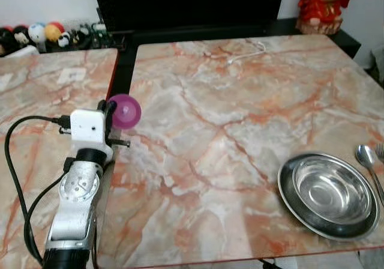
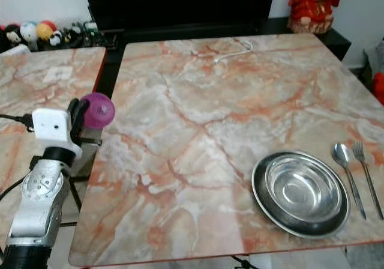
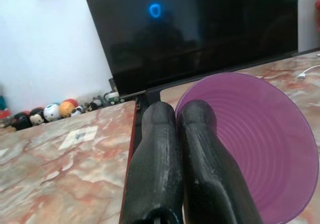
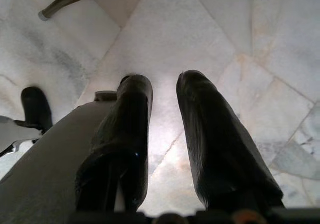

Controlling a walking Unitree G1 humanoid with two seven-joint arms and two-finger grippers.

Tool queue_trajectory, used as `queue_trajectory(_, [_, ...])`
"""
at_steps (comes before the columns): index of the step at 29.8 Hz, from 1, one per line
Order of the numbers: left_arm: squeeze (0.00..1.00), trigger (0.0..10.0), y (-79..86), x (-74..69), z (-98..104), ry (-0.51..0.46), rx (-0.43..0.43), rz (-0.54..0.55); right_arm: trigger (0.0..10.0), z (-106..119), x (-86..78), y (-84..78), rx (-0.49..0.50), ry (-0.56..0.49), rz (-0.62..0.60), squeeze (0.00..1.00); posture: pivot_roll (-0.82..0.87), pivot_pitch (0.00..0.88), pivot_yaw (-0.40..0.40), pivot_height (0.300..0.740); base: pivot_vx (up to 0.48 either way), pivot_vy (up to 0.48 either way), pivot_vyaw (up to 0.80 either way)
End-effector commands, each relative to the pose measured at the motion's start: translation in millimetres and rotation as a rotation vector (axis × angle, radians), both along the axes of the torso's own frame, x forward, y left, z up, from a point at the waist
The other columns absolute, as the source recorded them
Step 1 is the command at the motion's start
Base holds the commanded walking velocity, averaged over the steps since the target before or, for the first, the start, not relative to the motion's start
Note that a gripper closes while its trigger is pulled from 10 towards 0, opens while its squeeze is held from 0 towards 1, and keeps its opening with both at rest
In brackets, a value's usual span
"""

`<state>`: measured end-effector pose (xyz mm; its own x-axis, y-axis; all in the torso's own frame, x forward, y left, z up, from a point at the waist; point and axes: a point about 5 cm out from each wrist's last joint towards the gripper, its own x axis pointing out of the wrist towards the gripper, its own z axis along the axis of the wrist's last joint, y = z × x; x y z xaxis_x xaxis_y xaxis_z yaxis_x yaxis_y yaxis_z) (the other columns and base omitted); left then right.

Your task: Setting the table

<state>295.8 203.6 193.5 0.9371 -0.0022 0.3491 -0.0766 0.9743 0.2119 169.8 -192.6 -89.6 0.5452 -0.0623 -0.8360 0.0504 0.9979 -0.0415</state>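
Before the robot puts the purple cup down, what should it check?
1. Cup held: left gripper is shut on the purple cup's rim. Ok.
2. Cup over the table: it is at the left edge, by the gap. Not ok.
3. Free spot by the bowl: bare marble to its left. Ok.
4. Spoon and fork laid right of the bowl. Ok.
5. Cup empty: looks so in the left wrist view. Ok.
6. Right gripper hangs open above the floor. Ok.

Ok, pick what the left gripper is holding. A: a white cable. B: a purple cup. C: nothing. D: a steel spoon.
B: the left gripper has its fingers closed on the rim of the purple cup, held up near the gap between the two marble tables.
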Motion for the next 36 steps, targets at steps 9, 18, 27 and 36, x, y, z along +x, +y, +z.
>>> queue_trajectory(9, [0.0,10.0,2.5,0.0,3.2,-0.004,0.023,0.02,10.0,-0.6,-0.6,1.8,0.012,0.003,-0.011,0.0,-0.02,0.104,0.035,0.74,0.0,-0.429,0.0])
queue_trajectory(18, [0.0,10.0,3.1,0.1,4.6,-0.012,0.021,0.024,10.0,-1.0,-1.2,1.9,0.012,0.011,-0.005,0.0,-0.02,0.105,0.034,0.74,0.0,-0.421,-0.61])
queue_trajectory(27, [0.0,10.0,3.9,0.8,6.1,-0.011,0.027,0.028,10.0,-0.6,-0.5,2.1,0.013,0.003,-0.003,0.0,-0.02,0.107,0.034,0.74,0.0,-0.299,-0.08])
queue_trajectory(36, [0.0,10.0,3.6,2.1,5.4,0.002,0.021,0.032,10.0,-0.4,-0.2,1.9,0.012,0.004,0.009,0.0,-0.02,0.106,0.032,0.74,0.0,-0.381,0.0])
